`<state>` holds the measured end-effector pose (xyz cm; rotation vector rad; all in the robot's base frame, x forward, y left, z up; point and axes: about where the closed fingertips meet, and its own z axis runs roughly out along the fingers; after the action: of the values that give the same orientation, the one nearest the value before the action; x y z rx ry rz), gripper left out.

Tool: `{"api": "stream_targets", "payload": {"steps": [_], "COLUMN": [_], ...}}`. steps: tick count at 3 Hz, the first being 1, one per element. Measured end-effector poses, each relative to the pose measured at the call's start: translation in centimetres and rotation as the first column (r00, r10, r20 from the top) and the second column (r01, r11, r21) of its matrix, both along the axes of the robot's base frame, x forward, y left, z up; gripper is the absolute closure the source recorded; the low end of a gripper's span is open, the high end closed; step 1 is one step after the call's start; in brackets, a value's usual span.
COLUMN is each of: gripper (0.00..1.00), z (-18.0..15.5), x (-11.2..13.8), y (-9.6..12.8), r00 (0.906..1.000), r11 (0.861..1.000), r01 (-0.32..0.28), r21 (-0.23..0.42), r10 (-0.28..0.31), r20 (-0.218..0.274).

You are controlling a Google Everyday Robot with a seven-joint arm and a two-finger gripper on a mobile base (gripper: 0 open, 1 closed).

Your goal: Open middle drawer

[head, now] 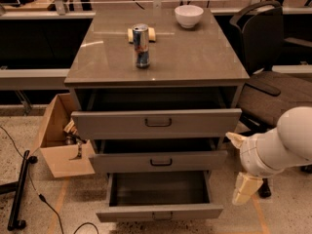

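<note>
The middle drawer [158,161] sits at centre frame, pulled a little way out, its dark bar handle facing forward. It lies between the top drawer [112,124] and the bottom drawer [126,212], which stands furthest out. The claw [238,165] hangs at lower right, just beside the drawer's right end, its cream fingers [245,189] spread wide and gripping nothing. A can [141,45] and white bowl [188,16] stand on the counter [195,57].
</note>
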<state>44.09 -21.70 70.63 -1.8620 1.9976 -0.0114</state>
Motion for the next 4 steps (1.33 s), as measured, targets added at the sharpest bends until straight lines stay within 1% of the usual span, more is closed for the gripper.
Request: {"api": "stream_targets", "payload": {"steps": [1,2,4], "gripper": [0.00,0.00,0.00], "z": [-5.9,-9.6,-13.3], "x": [1.8,3.1,2.8], "y": [-3.3,-1.2,2.7], "r00": [0.9997,0.9999,0.9991], "r11": [0.999,0.998,0.991], "r01": [0.025,-0.012,0.021], "r21": [0.040,0.055,0.132], "r10": [-0.024,0.012,-0.016], "r20": [-0.009,0.004,-0.039]}}
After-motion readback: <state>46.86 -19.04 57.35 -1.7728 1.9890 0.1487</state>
